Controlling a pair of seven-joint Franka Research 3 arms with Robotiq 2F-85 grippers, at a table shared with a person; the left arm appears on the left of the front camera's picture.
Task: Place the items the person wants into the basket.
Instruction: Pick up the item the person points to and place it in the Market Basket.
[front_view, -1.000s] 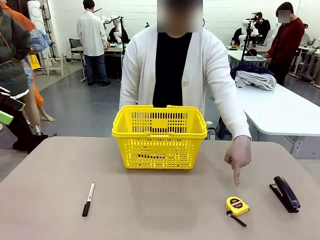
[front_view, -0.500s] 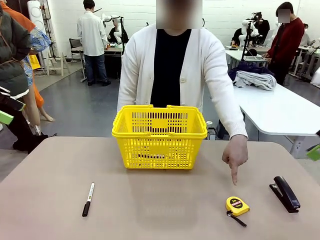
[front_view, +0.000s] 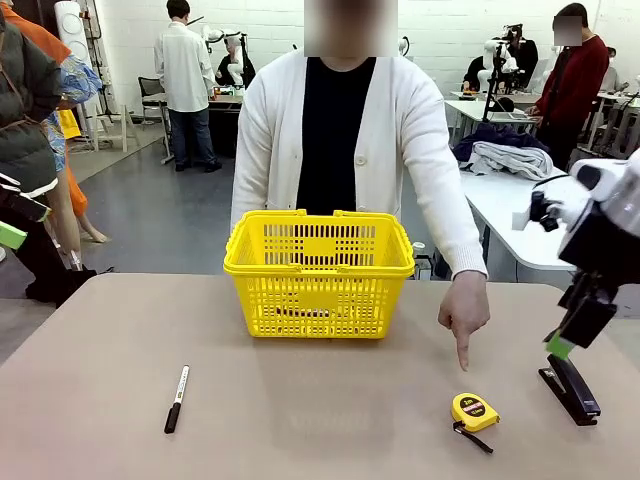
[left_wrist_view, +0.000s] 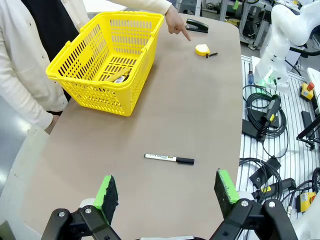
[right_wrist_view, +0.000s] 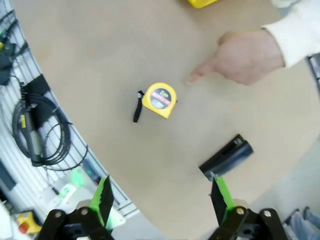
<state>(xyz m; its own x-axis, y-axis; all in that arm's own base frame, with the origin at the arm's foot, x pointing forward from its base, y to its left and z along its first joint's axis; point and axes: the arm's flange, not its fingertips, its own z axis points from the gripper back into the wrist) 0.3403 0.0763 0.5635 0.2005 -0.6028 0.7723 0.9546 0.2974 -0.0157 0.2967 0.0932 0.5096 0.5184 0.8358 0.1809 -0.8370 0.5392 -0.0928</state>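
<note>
Fingers of the left gripper (left_wrist_view: 166, 190) stand wide and empty, high over the left edge of the desk (front_view: 90, 340), well to the near left of the basket (front_view: 318, 270). Left of the basket lies a white marker (front_view: 176, 398); nobody points at it, so it is best left alone. Right of the basket, the person's hand (front_view: 465, 315) points down at the tape measure (front_view: 474, 410), which lies flat on the desk just beside the fingertip. A black stapler (front_view: 571, 388) sits farther right, and above it hovers the right gripper (right_wrist_view: 161, 199), its fingers equally wide and empty.

The step in hand looks like the right arm's reach for the tape measure. It should shift from over the stapler toward the basket, then come straight down with one finger on either side of the round case. It must keep clear of the pointing finger, and the strap can trail.

Something lies in the basket, but through the lattice I cannot tell what. From the front, only one of the right gripper's green pads is easy to make out.
</note>
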